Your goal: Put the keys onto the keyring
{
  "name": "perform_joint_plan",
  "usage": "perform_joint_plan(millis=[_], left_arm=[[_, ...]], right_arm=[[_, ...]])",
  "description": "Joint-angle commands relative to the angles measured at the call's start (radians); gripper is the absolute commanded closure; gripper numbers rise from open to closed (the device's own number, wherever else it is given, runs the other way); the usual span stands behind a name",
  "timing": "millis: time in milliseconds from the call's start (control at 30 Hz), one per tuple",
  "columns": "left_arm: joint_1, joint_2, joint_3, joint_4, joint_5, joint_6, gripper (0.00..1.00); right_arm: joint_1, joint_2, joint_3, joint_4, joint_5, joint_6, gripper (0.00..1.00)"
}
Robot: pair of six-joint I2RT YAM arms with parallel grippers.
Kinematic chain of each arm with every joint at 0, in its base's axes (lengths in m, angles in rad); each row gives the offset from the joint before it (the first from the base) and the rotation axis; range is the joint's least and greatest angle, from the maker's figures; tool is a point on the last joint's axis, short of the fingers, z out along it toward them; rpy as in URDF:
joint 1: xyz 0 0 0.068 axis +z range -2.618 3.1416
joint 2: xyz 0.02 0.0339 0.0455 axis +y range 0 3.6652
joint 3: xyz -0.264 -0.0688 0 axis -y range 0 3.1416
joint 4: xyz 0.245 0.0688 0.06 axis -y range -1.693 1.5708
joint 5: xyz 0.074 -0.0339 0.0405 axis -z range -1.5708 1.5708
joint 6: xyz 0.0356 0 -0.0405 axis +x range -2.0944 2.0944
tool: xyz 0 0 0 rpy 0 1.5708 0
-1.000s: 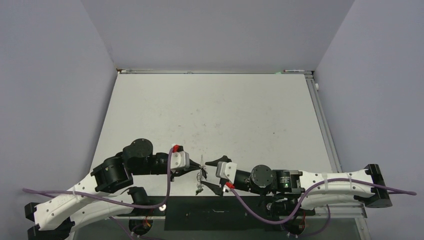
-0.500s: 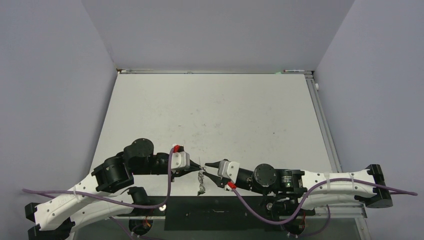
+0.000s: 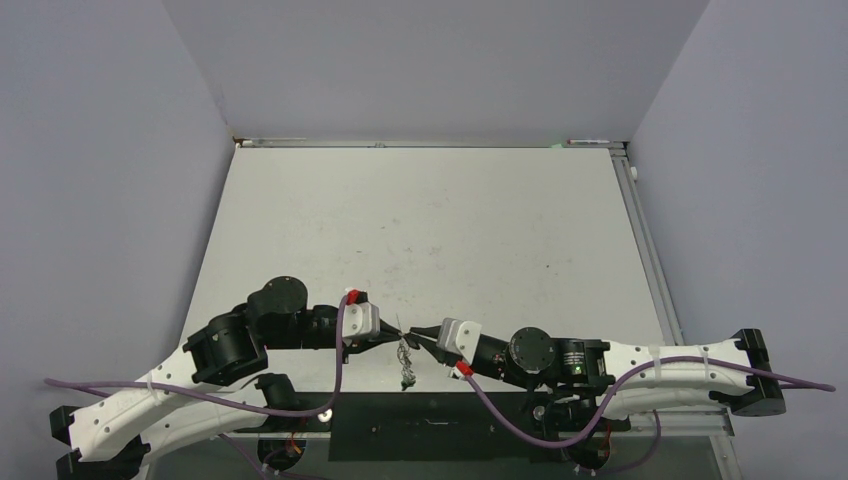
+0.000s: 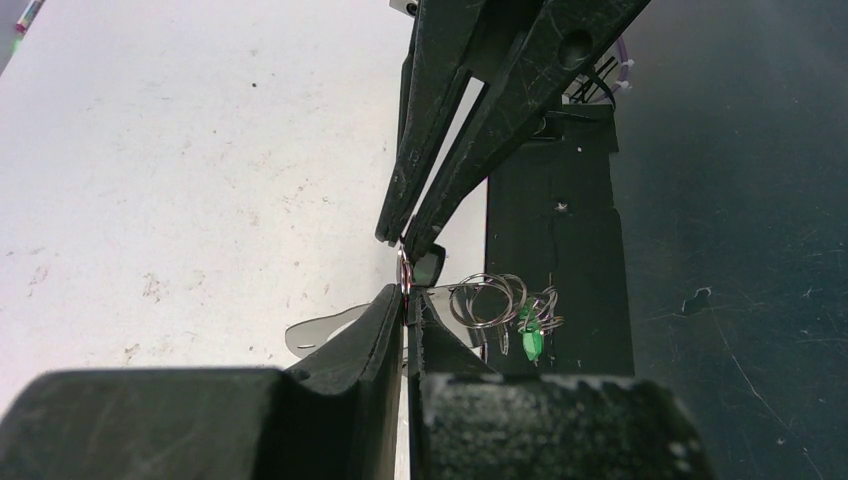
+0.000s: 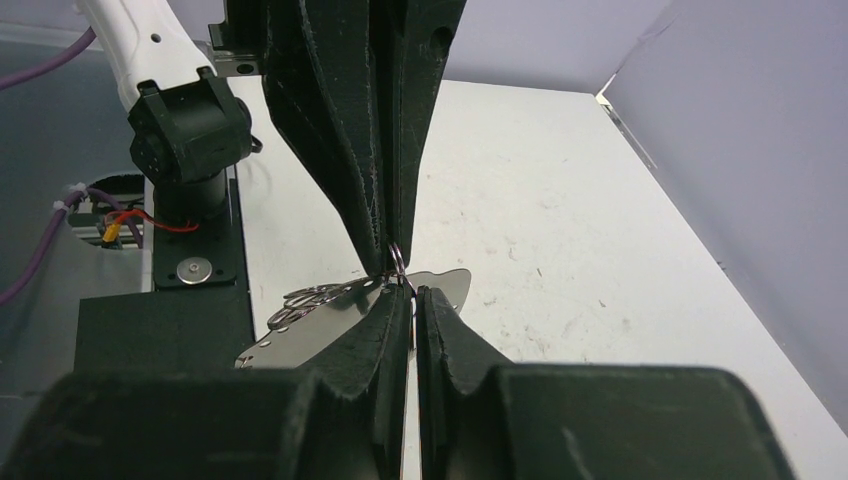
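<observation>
Right hand [image 3: 419, 333] wide a moment ago; now clamped narrow, tip-to-tip with left hand [image 3: 397, 332]. Both pinch top ring of keyring [image 3: 405, 362], which hangs between them well above desk [image 3: 430, 220]; green piece [image 4: 531, 343] dangles. Likely two-handed hold ready for threading. Keys indistinct.

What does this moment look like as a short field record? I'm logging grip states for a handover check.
left gripper: shut on the keyring's small end ring
right gripper: shut, tip to tip with the left, on the same ring
keyring: loops, pale strap and green piece trail beside the tips
keys: none clearly made out
</observation>
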Motion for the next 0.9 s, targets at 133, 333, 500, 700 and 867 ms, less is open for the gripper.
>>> perform_joint_plan(millis=[133,333,500,700,867], left_arm=[[0.014,-0.025,0.009,0.095,0.002,-0.010,1.00],[0.018,-0.021,0.009,0.098,0.005,-0.012,1.00],[0.019,-0.016,0.009,0.098,0.015,-0.013,1.00],[0.019,-0.015,0.008,0.098,0.029,-0.013,1.00],[0.019,-0.010,0.009,0.098,0.046,-0.013,1.00]], right_arm=[[-0.001,-0.038,-0.019,0.039,0.049,0.026,0.95],[-0.001,-0.037,-0.027,0.044,0.048,0.041,0.95],[-0.001,-0.019,-0.008,0.048,0.050,0.036,0.69],[-0.003,-0.037,-0.011,0.073,0.049,0.008,0.45],[-0.014,-0.030,-0.008,0.078,0.015,-0.003,0.46]])
